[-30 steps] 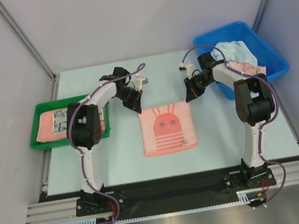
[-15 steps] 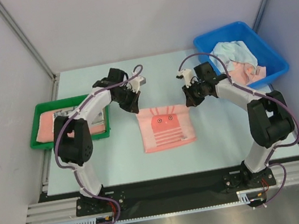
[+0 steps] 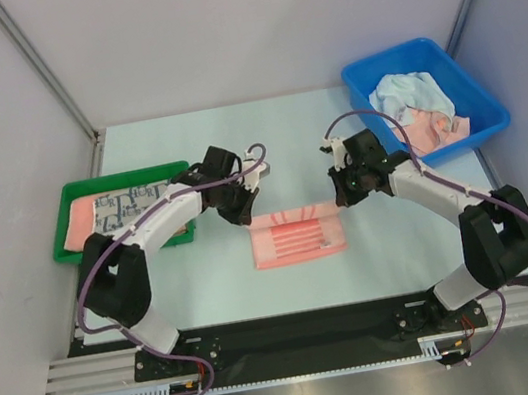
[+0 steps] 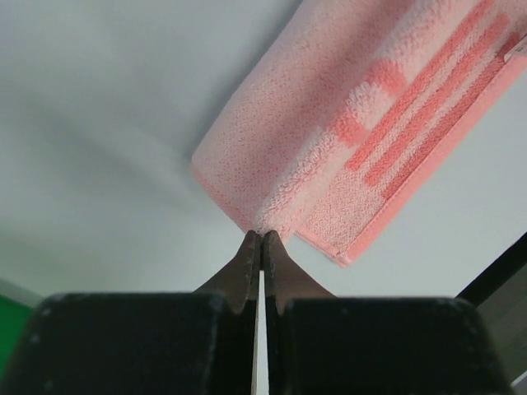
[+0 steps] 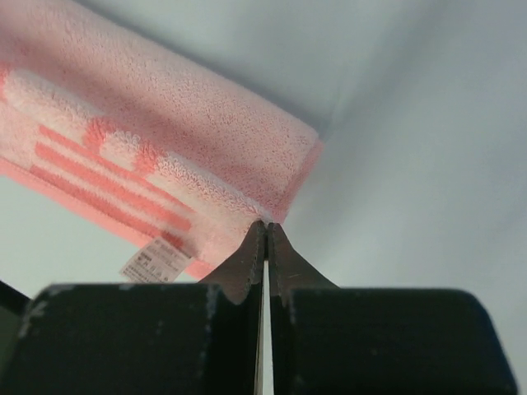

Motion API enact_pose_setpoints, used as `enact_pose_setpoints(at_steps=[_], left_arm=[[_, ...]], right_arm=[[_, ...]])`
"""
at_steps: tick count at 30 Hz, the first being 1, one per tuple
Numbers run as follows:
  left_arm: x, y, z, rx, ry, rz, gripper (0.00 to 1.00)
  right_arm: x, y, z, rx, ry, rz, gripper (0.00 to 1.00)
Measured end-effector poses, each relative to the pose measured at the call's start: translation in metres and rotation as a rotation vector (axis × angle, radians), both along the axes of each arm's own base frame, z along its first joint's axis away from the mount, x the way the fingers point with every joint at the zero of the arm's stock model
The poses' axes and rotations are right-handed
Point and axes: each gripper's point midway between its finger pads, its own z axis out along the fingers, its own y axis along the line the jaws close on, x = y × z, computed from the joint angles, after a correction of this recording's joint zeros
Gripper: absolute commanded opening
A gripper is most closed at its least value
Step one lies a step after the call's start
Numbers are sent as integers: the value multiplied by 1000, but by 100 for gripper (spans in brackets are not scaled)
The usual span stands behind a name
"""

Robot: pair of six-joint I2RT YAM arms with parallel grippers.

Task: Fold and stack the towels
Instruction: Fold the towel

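The salmon-pink terry towel with darker stripes (image 3: pixel 297 237) lies in the middle of the pale table (image 3: pixel 207 278), with its far half lifted and doubled over toward the near edge. The left gripper (image 4: pixel 261 240) is clamped on the towel's far left corner. The right gripper (image 5: pixel 265 230) is clamped on the far right corner. Each has only a thin pinch of terry between its tips. To finish this fold well, both arms should probably travel toward the near edge at the same pace and height, so the held edge runs straight and lands flush on the near hem, not skewed. The cloth is best laid low before the jaws part, since soft terry may spring back or drag. The green plastic tray (image 3: pixel 89 184) on the left holds folded towels (image 3: pixel 128 202) and looks like the place for the stack.
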Motion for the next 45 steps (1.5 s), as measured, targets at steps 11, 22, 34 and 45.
enact_pose_setpoints(at_steps=[11, 22, 34, 45], left_arm=[[-36, 1, -17, 9, 60, 26, 0], [-59, 0, -17, -25, 99, 39, 0], [-88, -3, -33, 18, 214, 37, 31], [-91, -3, -21, 17, 234, 155, 38]], right_arm=[[-43, -4, -21, -4, 124, -103, 0], [-55, -5, -20, 34, 175, -191, 1], [-76, -15, -36, 7, 248, -243, 26], [-71, -5, 4, 103, 202, -287, 27]])
